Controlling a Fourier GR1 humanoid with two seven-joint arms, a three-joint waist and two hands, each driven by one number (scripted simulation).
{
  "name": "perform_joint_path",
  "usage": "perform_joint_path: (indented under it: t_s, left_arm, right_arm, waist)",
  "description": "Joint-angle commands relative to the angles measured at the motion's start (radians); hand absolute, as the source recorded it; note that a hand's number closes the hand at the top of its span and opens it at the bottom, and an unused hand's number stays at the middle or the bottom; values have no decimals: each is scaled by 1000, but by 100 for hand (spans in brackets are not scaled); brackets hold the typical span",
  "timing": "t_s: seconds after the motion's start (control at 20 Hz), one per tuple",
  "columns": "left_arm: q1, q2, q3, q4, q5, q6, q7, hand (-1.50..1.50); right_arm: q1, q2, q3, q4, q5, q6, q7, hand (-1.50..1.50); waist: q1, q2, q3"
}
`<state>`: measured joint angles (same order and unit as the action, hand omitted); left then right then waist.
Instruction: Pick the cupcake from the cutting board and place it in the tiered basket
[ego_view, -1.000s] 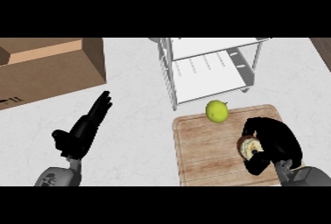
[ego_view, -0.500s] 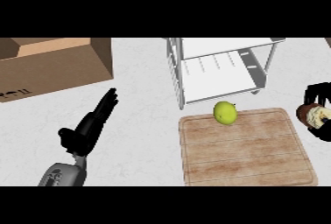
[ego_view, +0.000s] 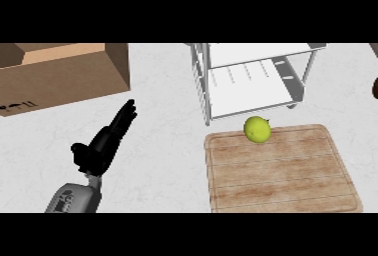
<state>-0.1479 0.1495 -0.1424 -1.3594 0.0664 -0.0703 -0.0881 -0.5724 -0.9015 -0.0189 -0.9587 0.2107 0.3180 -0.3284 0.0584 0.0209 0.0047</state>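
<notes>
The wooden cutting board lies at the lower right, and no cupcake shows on it. The tiered basket, a white wire rack with flat shelves, stands just behind the board. Only a dark sliver of the cupcake shows at the right edge, level with the basket's lower shelf; my right hand holding it is out of view. My left hand rests open on the counter at the left, fingers straight and pointing away from me.
A yellow-green fruit sits on the board's far edge, right in front of the basket. A large cardboard box stands at the back left. White counter lies between my left hand and the board.
My right hand, curled round the cupcake on the board's right side, lifted it off and swung out to the right until out of view. The left hand stayed put.
</notes>
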Motion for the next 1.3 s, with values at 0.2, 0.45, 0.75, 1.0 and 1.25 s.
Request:
perform_joint_path:
  t_s: [0.2, 0.45, 0.75, 1.0, 1.25]
  left_arm:
    - [-12, -3, 15, 5, 1, -5, 18, 0]
    - [7, 5, 33, 7, -1, -8, 13, 0]
    - [0, -10, 23, 12, -15, -7, 14, 0]
    - [10, 1, 35, 30, -18, -20, -13, 0]
    - [43, -8, 17, -25, -29, -13, 4, 0]
  right_arm:
    - [-354, 2, -22, 190, -9, 173, -34, 150]
    - [-514, 111, -28, 264, -3, 179, 93, 150]
    - [-714, 227, -6, 363, 35, 167, 231, 150]
    - [-813, 365, 9, 429, 68, 86, 311, 150]
    - [-857, 481, 42, 470, 107, 53, 340, 150]
  waist:
    - [-22, -14, -5]
    - [-30, -16, -5]
    - [-23, -14, -5]
    - [-20, -11, -6]
    - [-17, -12, -5]
